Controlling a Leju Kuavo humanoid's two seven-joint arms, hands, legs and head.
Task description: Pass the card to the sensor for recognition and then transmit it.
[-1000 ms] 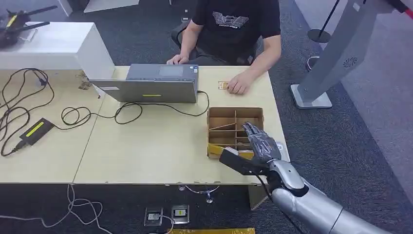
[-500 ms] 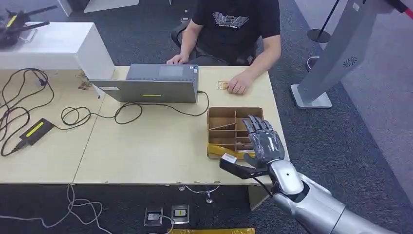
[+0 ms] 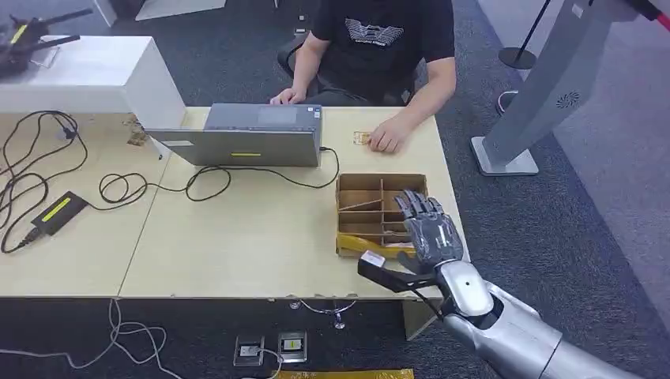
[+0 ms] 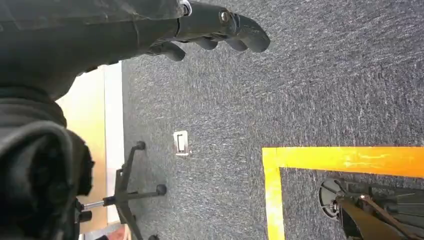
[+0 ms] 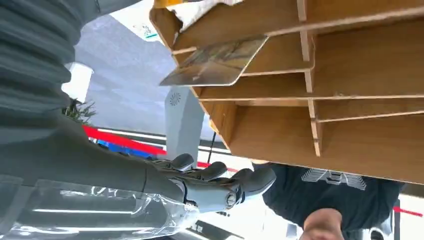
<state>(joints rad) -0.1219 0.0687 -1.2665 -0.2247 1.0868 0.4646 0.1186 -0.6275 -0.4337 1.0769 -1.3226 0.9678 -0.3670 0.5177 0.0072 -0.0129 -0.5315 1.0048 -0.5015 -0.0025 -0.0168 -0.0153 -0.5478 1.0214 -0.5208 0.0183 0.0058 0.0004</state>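
**Right hand over the box, card not yet picked up**

Finding 1. The right hand (image 3: 427, 229) hovers above the near right part of the divided cardboard box (image 3: 379, 178) on the table (image 3: 237, 237). Its fingers are spread wide and hold nothing, and the thumb reaches out along the box's near edge.

Finding 2. The card (image 5: 215, 65) lies tilted in one of the box's compartments, resting on a divider. In the right wrist view it is apart from the fingers, so there is no contact.

Finding 3. Compared with a second ago, the hand has mostly turned in place, and the fingers cover about as much of the compartments as before. Over the last half second the shift is slight. The box and the card's position appear unchanged.

Finding 4. The left hand (image 4: 215, 25) hangs over the carpet beside the table. Its fingers are open.

Finding 5. A person's hand (image 3: 387, 140) rests at the far side of the table on a small yellowish item (image 3: 362, 139). Whether that is the sensor cannot be told.

Assessment. The task is at its first step. The hand is lining up on the card, and the slowing suggests it is near its reach position. Grasping, presenting the card to the sensor and handing it over all remain to be done. The dividers leave little room for the fingers, so a clean pinch on the raised card edge is likely the critical point.
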